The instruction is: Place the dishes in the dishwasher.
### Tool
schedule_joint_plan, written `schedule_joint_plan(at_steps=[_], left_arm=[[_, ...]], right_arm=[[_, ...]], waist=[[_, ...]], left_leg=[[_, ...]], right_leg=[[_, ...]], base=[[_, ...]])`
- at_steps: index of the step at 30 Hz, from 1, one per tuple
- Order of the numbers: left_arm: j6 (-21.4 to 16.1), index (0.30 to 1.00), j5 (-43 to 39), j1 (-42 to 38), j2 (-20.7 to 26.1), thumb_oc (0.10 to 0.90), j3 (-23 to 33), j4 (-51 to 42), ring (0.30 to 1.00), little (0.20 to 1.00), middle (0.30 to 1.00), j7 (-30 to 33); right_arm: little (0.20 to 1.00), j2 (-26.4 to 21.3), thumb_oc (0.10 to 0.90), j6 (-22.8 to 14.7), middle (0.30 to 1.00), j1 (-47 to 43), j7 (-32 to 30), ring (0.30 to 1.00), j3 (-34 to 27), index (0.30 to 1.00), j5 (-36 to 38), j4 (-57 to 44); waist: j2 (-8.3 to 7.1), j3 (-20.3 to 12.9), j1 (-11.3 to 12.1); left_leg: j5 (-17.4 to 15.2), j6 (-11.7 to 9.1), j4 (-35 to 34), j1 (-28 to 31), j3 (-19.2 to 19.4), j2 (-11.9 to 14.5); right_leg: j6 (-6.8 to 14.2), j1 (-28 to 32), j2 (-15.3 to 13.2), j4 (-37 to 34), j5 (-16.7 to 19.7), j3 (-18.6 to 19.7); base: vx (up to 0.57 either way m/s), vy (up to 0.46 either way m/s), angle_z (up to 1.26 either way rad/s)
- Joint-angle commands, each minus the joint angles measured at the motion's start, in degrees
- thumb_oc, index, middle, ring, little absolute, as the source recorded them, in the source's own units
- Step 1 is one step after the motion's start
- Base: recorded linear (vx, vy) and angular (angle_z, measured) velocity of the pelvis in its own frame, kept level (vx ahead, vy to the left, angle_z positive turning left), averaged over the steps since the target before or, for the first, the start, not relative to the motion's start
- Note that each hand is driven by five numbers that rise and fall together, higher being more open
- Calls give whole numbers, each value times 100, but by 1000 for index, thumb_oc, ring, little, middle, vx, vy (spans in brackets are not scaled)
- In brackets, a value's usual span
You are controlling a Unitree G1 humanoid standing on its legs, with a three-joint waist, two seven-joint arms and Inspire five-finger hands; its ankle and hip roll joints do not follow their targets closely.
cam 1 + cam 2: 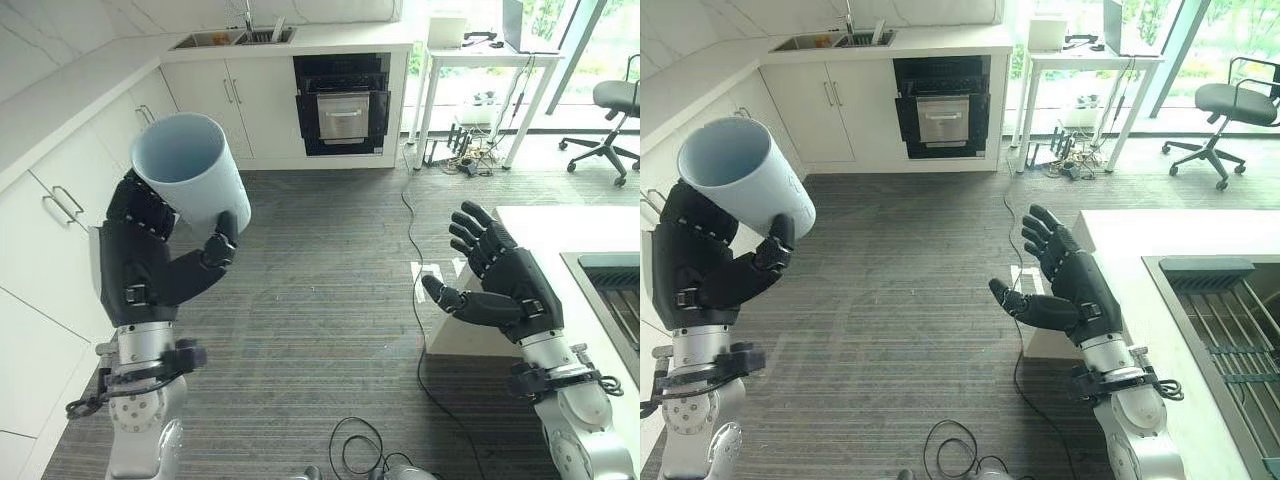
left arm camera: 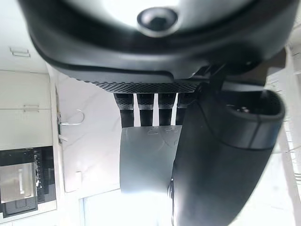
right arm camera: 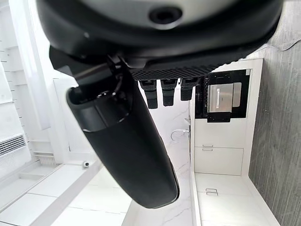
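Two dark hands rise over a striped grey floor in the left eye view. At the robot's left, the left hand (image 1: 150, 265) grips a pale blue cup (image 1: 190, 170), fingers behind its wall and thumb pressed on the front. The cup tilts, its open mouth turned up and toward the cabinets (image 1: 60, 210) on that side. The right hand (image 1: 500, 285) hangs empty, palm turned inward, fingers spread and straight.

Seen from the right eye, a wire rack (image 1: 1230, 320) sits sunk in the white counter (image 1: 1120, 240) at the robot's far right, just past the right hand. It may be the dishwasher's basket, though its far side is cut off at the frame edge. The cup is well apart from it, across the whole floor gap, so the empty right hand is the nearer one. Getting the cup there looks to need a turn, a long reach across, or a handover. A dark built-in appliance (image 1: 940, 105) on the far wall could equally be the target; its door stands partly open.

Looking along the left wrist, the cup shows pale between the fingers (image 2: 146, 108) and the thumb.

Along the right wrist, the straight fingers (image 3: 167, 92) hold nothing.
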Motion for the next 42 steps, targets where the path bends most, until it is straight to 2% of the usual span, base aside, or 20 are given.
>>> schedule_joint_plan(at_steps=[1,2,5,8,10,13,15,16,18,19,21,22,23,26,28,31,33,36,39,42], left_arm=[[-772,300,-146,-401,339,400,400,-542,300,300,300,52],[-757,300,-118,-409,314,400,383,-553,300,300,300,39],[-768,300,10,-322,247,400,374,-596,300,300,300,-118],[-906,300,180,-199,291,400,382,-604,300,300,300,-68],[-965,300,230,-144,318,400,455,-561,300,300,300,27],[-967,300,456,-163,372,400,457,-539,300,300,300,96],[-862,300,389,-290,493,400,478,-523,300,300,300,32],[-651,300,410,-557,645,400,417,-401,300,300,300,-155],[-509,300,409,-751,746,400,306,-311,300,300,300,-336],[-422,300,396,-822,775,400,237,-286,300,300,300,-463],[-399,300,432,-864,755,400,191,-274,300,300,300,-611],[-421,300,541,-831,729,400,172,-277,300,300,300,-646],[-361,300,594,-785,695,400,153,-314,300,300,300,-526],[-287,300,407,-716,751,400,262,-349,300,300,300,-575],[-295,300,372,-641,725,400,240,-361,300,300,300,-688],[-379,300,627,-660,669,400,51,-412,300,300,300,-648],[-421,300,632,-725,691,400,-9,-373,300,300,300,-594],[-289,300,454,-871,726,400,-80,-383,300,300,300,-407],[-303,300,424,-926,536,400,-177,-442,300,300,300,-400],[-270,300,142,-810,416,400,-144,-489,300,300,300,-465]], right_arm=[[900,-146,800,-644,900,-560,24,900,-537,900,12,-489],[900,-136,800,-640,900,-572,16,900,-552,900,-23,-475],[900,-27,800,-553,900,-677,116,900,-506,900,-94,-486],[900,-46,800,-628,900,-553,257,900,-470,900,-139,-553],[900,-230,800,-671,900,-585,286,900,-483,900,-23,-503],[900,-257,800,-688,900,-561,289,900,-530,900,146,-510],[900,-212,800,-605,900,-497,318,900,-591,900,302,-601],[900,-92,800,-570,900,-538,242,900,-518,900,154,-579],[900,-14,800,-556,900,-629,114,900,-431,900,9,-529],[900,41,800,-532,900,-646,95,900,-408,900,60,-525],[900,144,800,-530,900,-633,128,900,-377,900,43,-516],[900,233,800,-520,900,-625,203,900,-307,900,-54,-481],[900,267,800,-532,900,-644,257,900,-154,900,-123,-372],[900,238,800,-470,900,-565,375,900,-193,900,22,-411],[900,211,800,-522,900,-471,462,900,-258,900,135,-408],[900,255,800,-591,900,-515,382,900,-201,900,192,-409],[900,230,800,-629,900,-558,327,900,-150,900,128,-373],[900,64,800,-449,900,-881,230,900,-34,900,164,-281],[900,-9,800,-426,900,-996,255,900,-19,900,76,-313],[900,-98,800,-440,900,-853,343,900,-157,900,243,-346]], waist=[[-170,118,20],[-186,192,67],[5,328,47],[155,356,95],[213,327,153],[216,243,114],[167,113,127],[63,28,122],[19,31,93],[60,30,50],[179,94,-21],[263,156,-80],[265,225,-100],[173,244,-101],[-45,349,-165],[-97,372,-361],[-104,320,-391],[-113,99,-368],[-77,23,-311],[-111,21,-279]], left_leg=[[0,-458,492,137,448,118],[225,-523,492,0,427,136],[-40,-554,492,-452,549,619],[324,-727,492,-955,230,830],[304,-758,492,-1096,22,757],[197,-677,492,-983,162,749],[0,-487,492,-786,31,480],[-167,-300,492,-634,-22,246],[-231,-176,492,-549,-169,81],[-273,-102,492,-464,-302,-5],[-342,3,492,-338,-453,-69],[-419,59,492,-199,-505,-108],[-484,65,492,-123,-396,-86],[-528,-8,492,-62,-299,-61],[-696,-52,492,132,-120,-138],[-909,1,492,438,-71,-250],[-1057,70,492,511,-131,-295],[-1257,43,492,764,-25,-255],[-1020,-167,492,1034,114,-126],[-40,-433,492,1208,173,-26]], right_leg=[[521,726,-174,-820,149,207],[508,764,-177,-820,151,207],[579,846,-71,-820,108,166],[546,1017,65,-820,-28,244],[530,1087,73,-820,-108,246],[608,1189,-42,-820,-114,213],[767,1350,-209,-820,-72,241],[978,1477,-448,-820,341,154],[1106,1574,-546,-820,869,92],[1160,1636,-514,-820,1414,113],[1168,1426,-460,12,1765,184],[1105,987,-428,679,1793,271],[942,493,-437,679,1495,127],[903,688,-270,-498,1292,-168],[929,248,-467,-820,929,-141],[1025,-692,-561,-820,1257,244],[1040,-718,-486,-820,1145,411],[976,-418,-440,-820,1162,275],[808,-148,-350,-820,974,172],[629,49,-267,-820,764,233]], base=[[119,-91,3],[108,-40,3],[175,153,8],[291,265,2],[349,340,-20],[255,261,-64],[359,320,-25],[392,326,1],[340,267,29],[282,210,49],[249,244,63],[262,231,58],[250,131,23],[234,-108,-26],[254,-254,-32],[312,-241,-43],[295,-257,14],[354,-356,37],[258,-230,-5],[216,-175,9]])
